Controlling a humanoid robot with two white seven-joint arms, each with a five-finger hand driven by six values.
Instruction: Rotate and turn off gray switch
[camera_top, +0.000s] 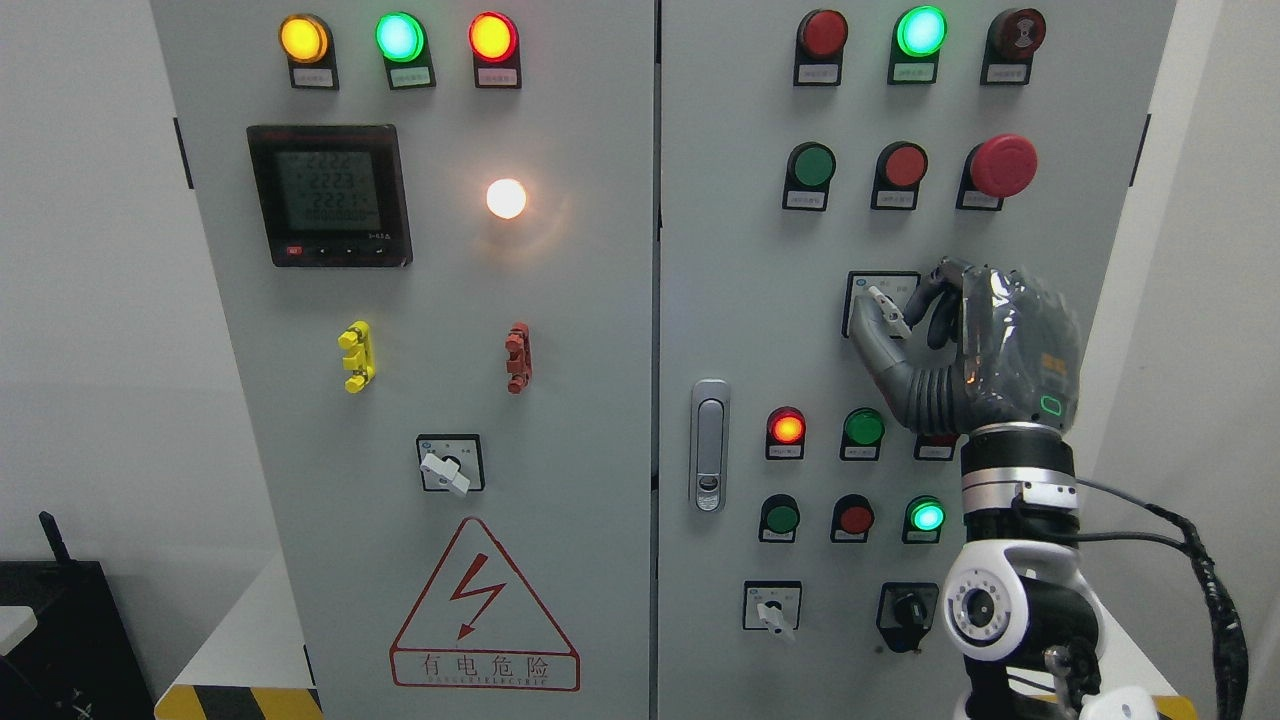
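Observation:
The gray rotary switch (886, 308) sits in a black-framed plate (862, 283) on the right cabinet door, its pale lever tilted with the tip pointing down and to the right. My right hand (897, 306) reaches up from the lower right and is curled on this lever. The thumb (872, 340) presses from below left and the index finger (930, 288) wraps over from the upper right. The palm is to the right of the plate. My left arm is out of view.
Two similar gray switches sit lower down, one on the left door (446, 466), one on the right door (772, 610), beside a black key switch (908, 608). A red mushroom button (1003, 165) is above my hand, lit lamps below it. A door latch (709, 445) stands left.

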